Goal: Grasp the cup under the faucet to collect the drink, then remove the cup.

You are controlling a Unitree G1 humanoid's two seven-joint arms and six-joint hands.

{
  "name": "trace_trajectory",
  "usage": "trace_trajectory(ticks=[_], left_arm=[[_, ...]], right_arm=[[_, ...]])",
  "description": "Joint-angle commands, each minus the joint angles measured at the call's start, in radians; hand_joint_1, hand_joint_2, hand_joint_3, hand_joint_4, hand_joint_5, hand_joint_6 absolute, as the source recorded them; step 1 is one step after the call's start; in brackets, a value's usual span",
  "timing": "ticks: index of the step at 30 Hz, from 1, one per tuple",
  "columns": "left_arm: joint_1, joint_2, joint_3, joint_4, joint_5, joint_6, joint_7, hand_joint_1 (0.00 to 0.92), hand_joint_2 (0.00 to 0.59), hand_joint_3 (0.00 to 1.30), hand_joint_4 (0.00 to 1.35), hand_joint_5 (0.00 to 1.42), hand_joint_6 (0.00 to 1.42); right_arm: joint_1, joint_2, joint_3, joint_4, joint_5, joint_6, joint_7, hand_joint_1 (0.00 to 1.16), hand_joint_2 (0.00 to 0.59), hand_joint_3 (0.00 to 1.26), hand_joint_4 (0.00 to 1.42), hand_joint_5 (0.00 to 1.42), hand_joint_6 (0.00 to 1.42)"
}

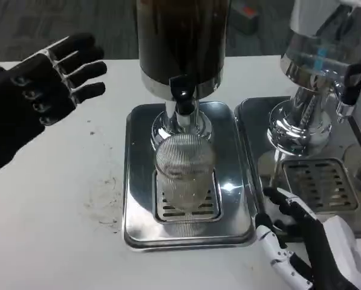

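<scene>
hovering left hand (47, 78) released | right hand (301, 241) released beside tray (234, 181) | cup (185, 172) under faucet (181, 96)

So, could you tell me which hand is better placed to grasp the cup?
Probably the right hand: it sits low beside the tray, fingers toward the cup under the faucet. The left hand is raised, farther off.

A: Setting, classified?
B: Test lab staged as a drinks counter. Evidence: white table (59, 211); two steel beverage dispensers (181, 48) (325, 66) on drip trays (138, 181); grey carpet floor (47, 30) behind.
</scene>
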Motion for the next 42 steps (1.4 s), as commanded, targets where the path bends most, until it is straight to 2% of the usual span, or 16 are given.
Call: trace_trajectory(ticks=[1,6,12,20,26,42], left_arm=[[-0.049,0.004,0.019,0.024,0.008,0.121,-0.076,0.000,0.035,0.11,0.00,0.02,0.04],[-0.090,-0.012,0.022,0.048,0.033,0.183,-0.114,0.000,0.034,0.10,0.00,0.02,0.04],[-0.142,-0.047,0.015,0.078,0.080,0.198,-0.122,0.000,0.036,0.10,0.00,0.01,0.04],[-0.212,-0.114,-0.004,0.129,0.163,0.172,-0.116,0.000,0.041,0.09,0.00,0.00,0.04],[-0.249,-0.167,-0.018,0.148,0.227,0.121,-0.101,0.000,0.040,0.09,0.00,0.00,0.04],[-0.279,-0.238,-0.025,0.140,0.295,0.031,-0.071,0.000,0.042,0.11,0.00,0.01,0.04]], right_arm=[[-0.007,0.007,0.000,0.020,0.011,0.003,-0.007,0.25,0.419,0.25,0.22,0.22,0.32],[-0.003,0.013,0.001,0.022,0.017,0.006,-0.011,0.25,0.419,0.25,0.22,0.22,0.32],[0.002,0.020,0.000,0.025,0.026,0.008,-0.018,0.25,0.420,0.25,0.22,0.22,0.31],[0.008,0.038,0.003,0.039,0.040,0.007,-0.034,0.24,0.420,0.25,0.22,0.22,0.31],[0.015,0.048,0.009,0.044,0.047,0.007,-0.050,0.24,0.420,0.26,0.22,0.22,0.31],[0.023,0.074,0.009,0.060,0.079,0.004,-0.058,0.22,0.420,0.27,0.22,0.23,0.31]])
